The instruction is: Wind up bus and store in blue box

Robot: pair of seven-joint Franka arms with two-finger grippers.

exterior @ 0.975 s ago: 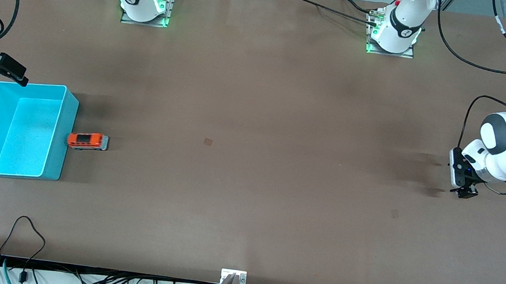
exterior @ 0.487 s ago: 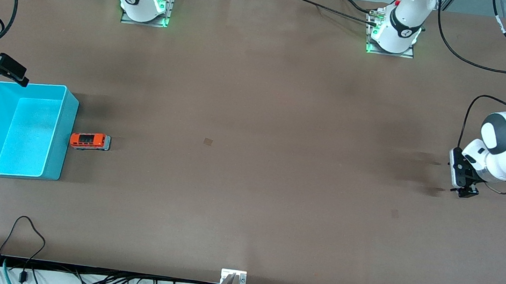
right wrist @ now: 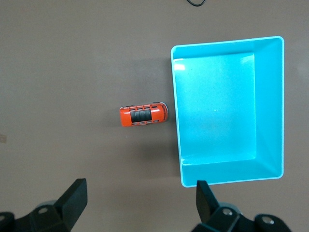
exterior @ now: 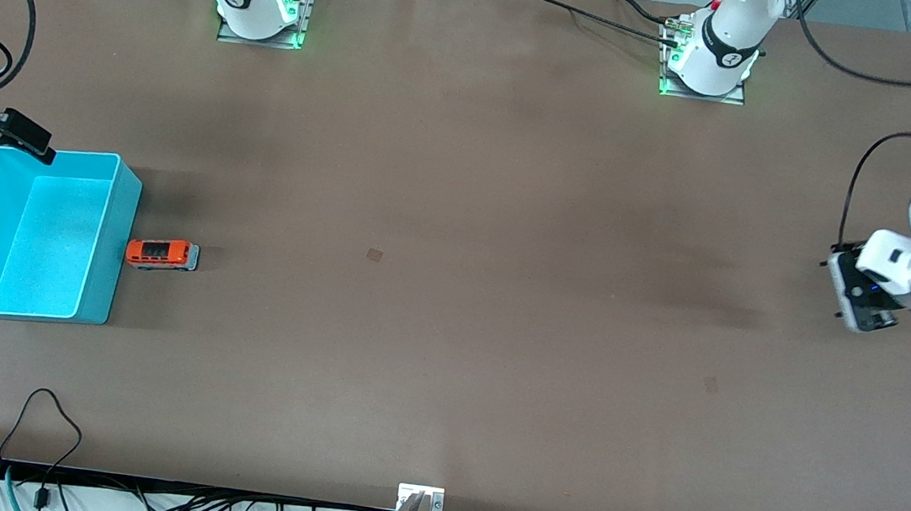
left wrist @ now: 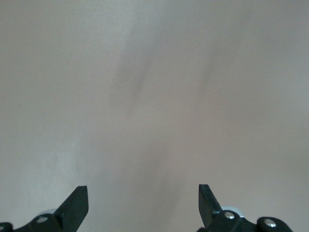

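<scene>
The small orange bus (exterior: pixel 161 253) stands on the table right beside the blue box (exterior: pixel 103 278), on the side toward the left arm's end, with a small gap between them. The box is empty. The right wrist view shows the bus (right wrist: pixel 144 115) and the box (right wrist: pixel 218 111) from high above. My right gripper (exterior: pixel 28 134) hangs open and empty over the box's corner farthest from the front camera; its fingers (right wrist: pixel 75 199) frame bare table (right wrist: pixel 140 200). My left gripper (exterior: pixel 868 316) is open and empty (left wrist: pixel 143 200) over bare table at the left arm's end.
The brown table (exterior: pixel 458 230) stretches wide between the bus and the left arm. Both arm bases (exterior: pixel 257 6) (exterior: pixel 709 62) stand along the edge farthest from the front camera. Cables (exterior: pixel 48 424) lie at the near edge.
The bus rolled slightly away from the box, then stopped. The left arm lifted and swung outward toward its end of the table. The right gripper shifted slightly.
</scene>
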